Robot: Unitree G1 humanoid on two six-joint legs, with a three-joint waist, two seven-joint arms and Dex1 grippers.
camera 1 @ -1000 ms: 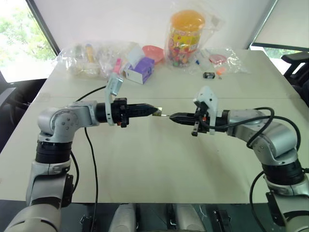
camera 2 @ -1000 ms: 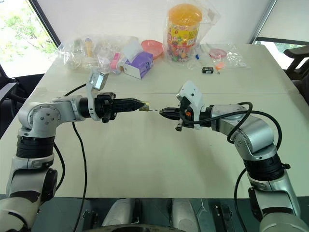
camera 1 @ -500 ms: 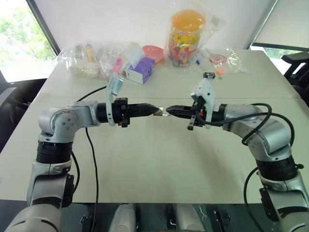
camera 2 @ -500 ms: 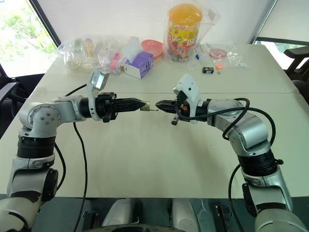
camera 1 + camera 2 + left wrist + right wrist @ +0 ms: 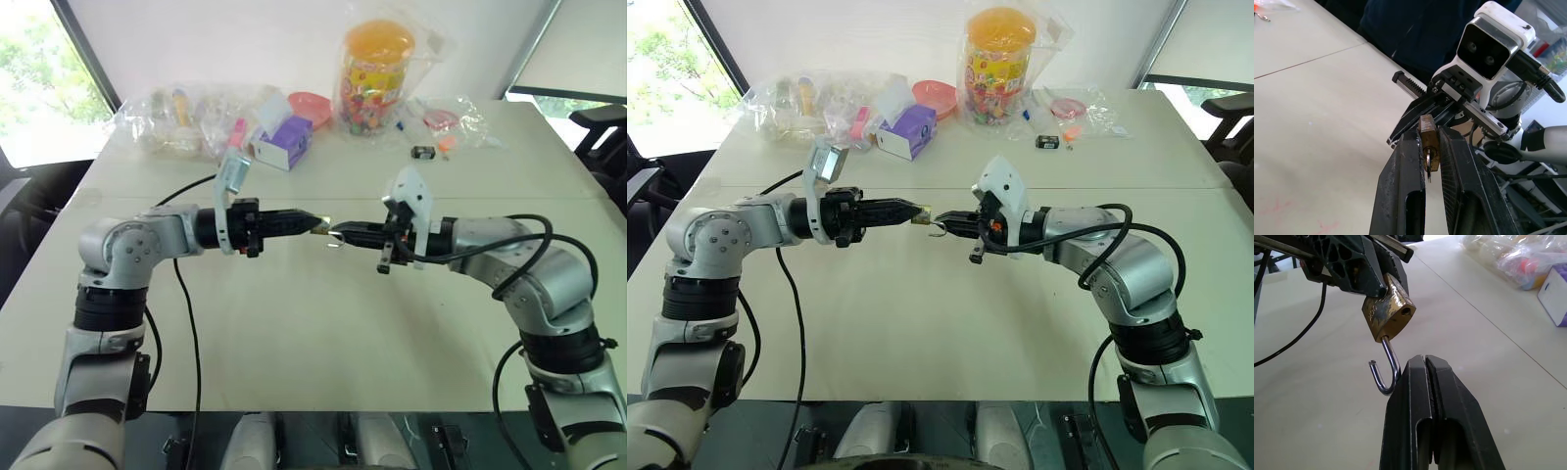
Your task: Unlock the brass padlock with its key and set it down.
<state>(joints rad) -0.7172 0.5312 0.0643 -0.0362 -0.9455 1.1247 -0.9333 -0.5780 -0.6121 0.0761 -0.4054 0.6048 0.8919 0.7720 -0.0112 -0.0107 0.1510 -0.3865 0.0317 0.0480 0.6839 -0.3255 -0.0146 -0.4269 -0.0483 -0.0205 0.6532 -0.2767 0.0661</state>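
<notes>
One brass padlock (image 5: 1387, 313); two grippers, left gripper (image 5: 315, 224), right gripper (image 5: 337, 233); one candy jar (image 5: 378, 67); one purple box (image 5: 285, 141); one table (image 5: 323, 333).

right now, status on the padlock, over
Left gripper shut on brass padlock, held above the table. Shackle swung open. Right gripper shut, tips at the shackle. Nothing in the way.

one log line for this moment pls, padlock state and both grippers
brass padlock: shackle swung open, held above the table | left gripper: jaws shut on padlock body | right gripper: jaws shut, tips beside shackle | set-down: pending
</notes>
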